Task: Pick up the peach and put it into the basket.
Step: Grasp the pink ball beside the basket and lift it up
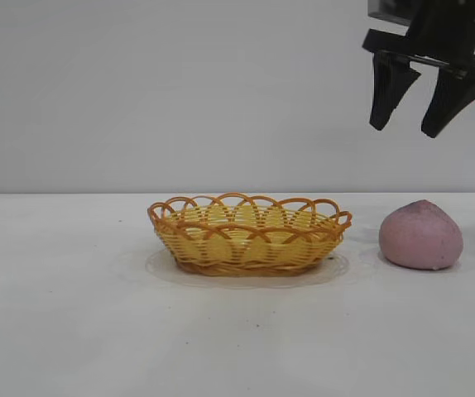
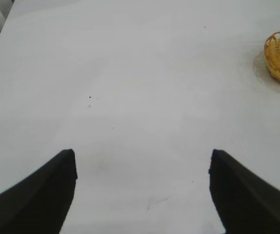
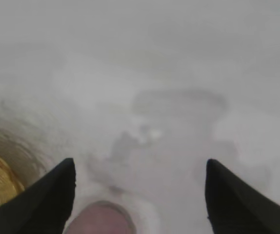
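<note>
We see the basket (image 1: 250,236) holding nothing; the peach (image 1: 420,235) sits on the table (image 1: 72,331) just beside it. The right gripper (image 1: 419,103) hangs above the peach, fingers spread. Only the left wrist view shows the left gripper (image 2: 142,187), also spread.

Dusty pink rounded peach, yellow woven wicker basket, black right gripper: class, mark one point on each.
Dusty pink rounded peach (image 1: 420,236), exterior view, middle of its side.
Yellow woven wicker basket (image 1: 221,246), exterior view, front wall.
Black right gripper (image 1: 414,106), exterior view, gap between its open fingertips, above the peach.
</note>
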Robot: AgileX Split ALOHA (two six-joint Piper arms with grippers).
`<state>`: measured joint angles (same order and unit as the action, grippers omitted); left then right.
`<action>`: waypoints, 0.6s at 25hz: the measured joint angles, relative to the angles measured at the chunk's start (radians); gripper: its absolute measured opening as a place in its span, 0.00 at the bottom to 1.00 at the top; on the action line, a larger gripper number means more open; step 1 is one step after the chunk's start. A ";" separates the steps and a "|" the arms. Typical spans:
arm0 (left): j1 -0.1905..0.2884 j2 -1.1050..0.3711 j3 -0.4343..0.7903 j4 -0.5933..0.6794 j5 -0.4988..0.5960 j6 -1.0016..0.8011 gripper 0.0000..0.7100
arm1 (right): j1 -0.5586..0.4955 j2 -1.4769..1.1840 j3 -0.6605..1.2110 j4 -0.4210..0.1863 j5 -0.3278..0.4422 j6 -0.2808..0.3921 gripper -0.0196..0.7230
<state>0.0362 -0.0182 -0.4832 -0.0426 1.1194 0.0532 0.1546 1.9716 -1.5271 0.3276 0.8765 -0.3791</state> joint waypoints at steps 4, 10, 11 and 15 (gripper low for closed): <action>0.000 0.000 0.000 0.000 0.000 0.000 0.75 | 0.000 0.000 0.000 -0.004 0.116 0.011 0.66; 0.000 0.000 0.000 0.000 0.000 0.000 0.75 | 0.025 0.000 0.000 -0.014 0.268 0.042 0.58; 0.000 0.000 0.000 0.000 0.000 0.000 0.75 | 0.037 0.000 0.000 -0.024 0.287 0.056 0.58; 0.000 0.000 0.000 0.000 0.000 0.000 0.75 | 0.096 0.000 0.000 -0.090 0.315 0.111 0.58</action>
<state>0.0362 -0.0182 -0.4832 -0.0426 1.1194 0.0532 0.2509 1.9716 -1.5271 0.2374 1.1913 -0.2683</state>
